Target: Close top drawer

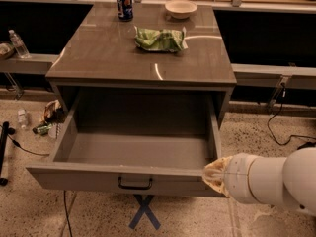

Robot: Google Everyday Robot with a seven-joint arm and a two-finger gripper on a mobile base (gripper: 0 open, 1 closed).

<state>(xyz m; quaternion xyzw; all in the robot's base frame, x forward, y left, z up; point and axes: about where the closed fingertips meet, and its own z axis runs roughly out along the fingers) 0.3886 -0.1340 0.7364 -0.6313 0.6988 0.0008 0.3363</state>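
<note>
The top drawer [133, 177] of the grey-brown cabinet is pulled fully out toward me and is empty inside. Its flat front has a small dark pull handle [135, 183] at the centre. My gripper [213, 176] sits at the end of the white arm [276, 181], at the right end of the drawer front, touching or just in front of its right corner. The lower drawers are hidden below the open one.
On the cabinet top [98, 58] are a blue soda can [124, 4], a white bowl [180, 8] and a green chip bag [160, 38]. A blue X [144, 212] marks the floor under the drawer. Bottles and litter [44, 120] lie at the left. A cable [279, 132] runs at the right.
</note>
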